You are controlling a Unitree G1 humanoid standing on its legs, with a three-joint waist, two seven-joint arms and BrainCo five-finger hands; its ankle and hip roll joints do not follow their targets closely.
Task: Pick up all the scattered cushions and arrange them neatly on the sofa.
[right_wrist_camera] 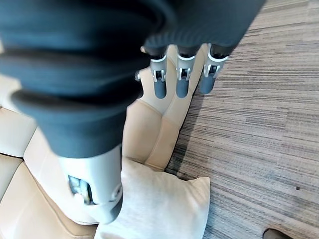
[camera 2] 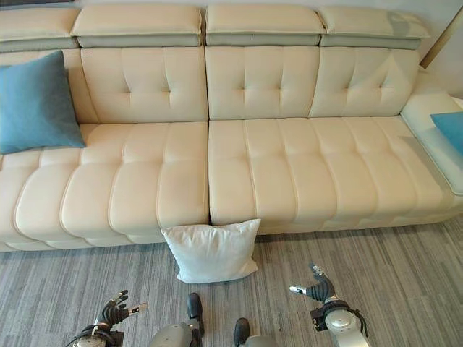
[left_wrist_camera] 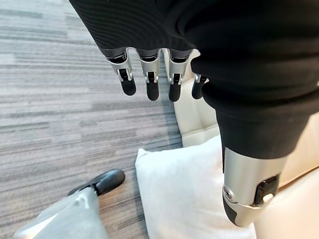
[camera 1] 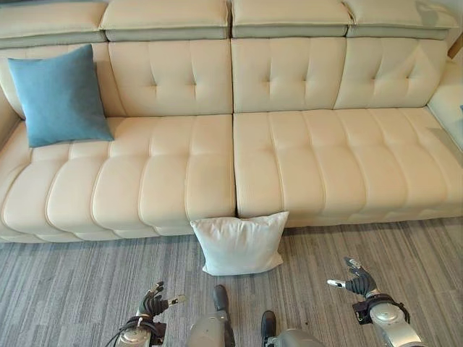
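Blue cushion [camera 2: 450, 124] at sofa's [camera 2: 289, 166] right end, edge-cropped.

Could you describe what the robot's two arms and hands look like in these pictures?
Both arms are silver-grey. The left hand and right hand have silver fingers ending in dark rounded tips, plus a thicker silver thumb set apart. A dark ribbed cover wraps the back of each hand and wrist.

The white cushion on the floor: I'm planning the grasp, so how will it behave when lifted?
The white cushion looks soft and plump, so probably light and yielding under the fingers. It leans against the sofa front, so it may flop forward when nudged. Its fabric looks matte, so unlikely to slip.
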